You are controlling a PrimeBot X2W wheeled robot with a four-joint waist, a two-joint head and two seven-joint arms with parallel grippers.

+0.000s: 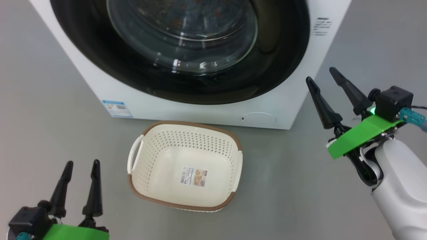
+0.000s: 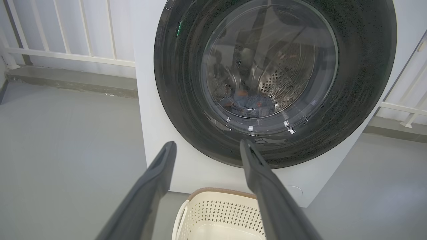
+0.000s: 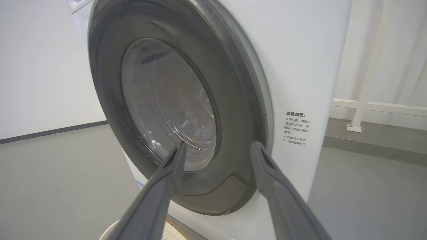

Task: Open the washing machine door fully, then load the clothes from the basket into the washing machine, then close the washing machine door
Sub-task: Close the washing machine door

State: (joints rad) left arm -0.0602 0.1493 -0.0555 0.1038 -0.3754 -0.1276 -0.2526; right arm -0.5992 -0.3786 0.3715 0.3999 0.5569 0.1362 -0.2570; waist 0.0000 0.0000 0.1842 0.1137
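Washing machine door (image 1: 181,46): lies flush against the front of the washing machine (image 1: 206,110). The right wrist view shows no gap at its right edge. I cannot tell whether the latch has caught.

Clothes (image 2: 248,101): a bluish bundle with orange specks, low in the steel drum, seen through the door glass in the left wrist view. They sit at the bottom because soft cloth slumps there.

Basket (image 1: 151,156): on the grey floor (image 1: 283,186), just near of the machine's base and below the door. It is upright and holds nothing, and the sticker (image 1: 193,176) on its bottom is bare. Its spot suits a short lift from rim to drum.

Right gripper (image 1: 320,74): at the right, near the machine's right front corner, fingers spread apart, grasping nothing, pointing toward the door's right edge. That is probably where a closing push would land.

Left gripper (image 1: 82,162): low at the near left, well apart from the basket, fingers released and empty, aimed at the door.

Judgement: load is in and door is to, so the task looks finished or nearly so. One risk is an unlatched door that could swing out.
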